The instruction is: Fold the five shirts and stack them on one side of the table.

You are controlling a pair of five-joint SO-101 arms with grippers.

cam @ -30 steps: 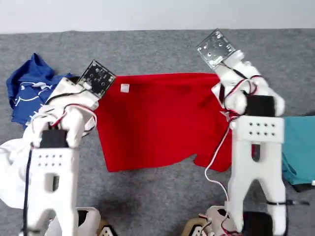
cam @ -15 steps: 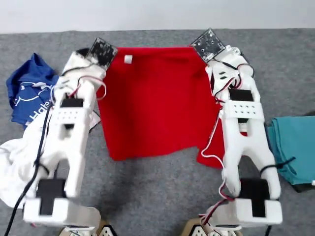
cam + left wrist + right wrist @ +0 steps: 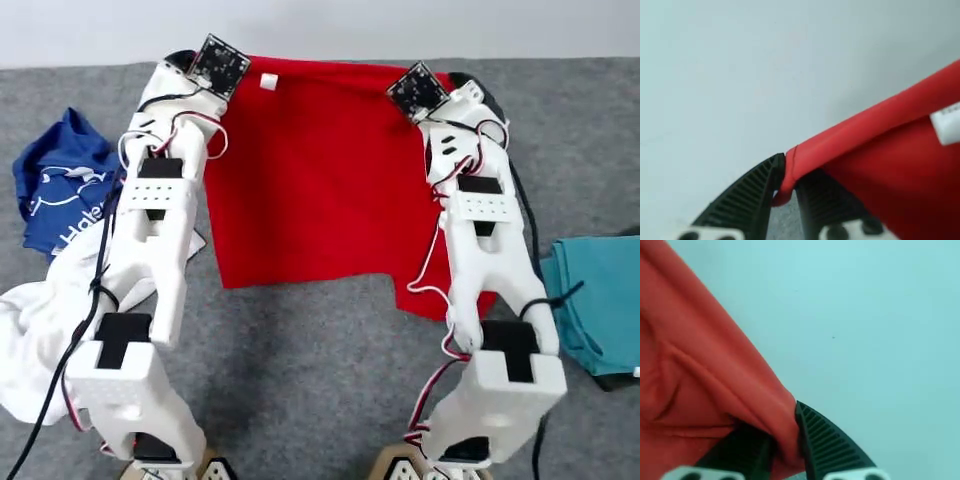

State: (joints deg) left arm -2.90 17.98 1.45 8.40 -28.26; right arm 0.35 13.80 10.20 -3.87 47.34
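Overhead, blue shirt (image 3: 58, 185); wrist views, red shirt (image 3: 880, 165) pinched.

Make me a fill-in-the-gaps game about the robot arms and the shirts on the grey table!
The left arm's fingers and the right arm's fingers pinch a spread-out cloth shirt coloured ___.
The crumpled blue cloth shirt lies beside the ___ arm.
The teal cloth shirt lies beside the ___ arm.
The bunched-up cloth shirt by the blue one is coloured ___.
Missing words: red, left, right, white.
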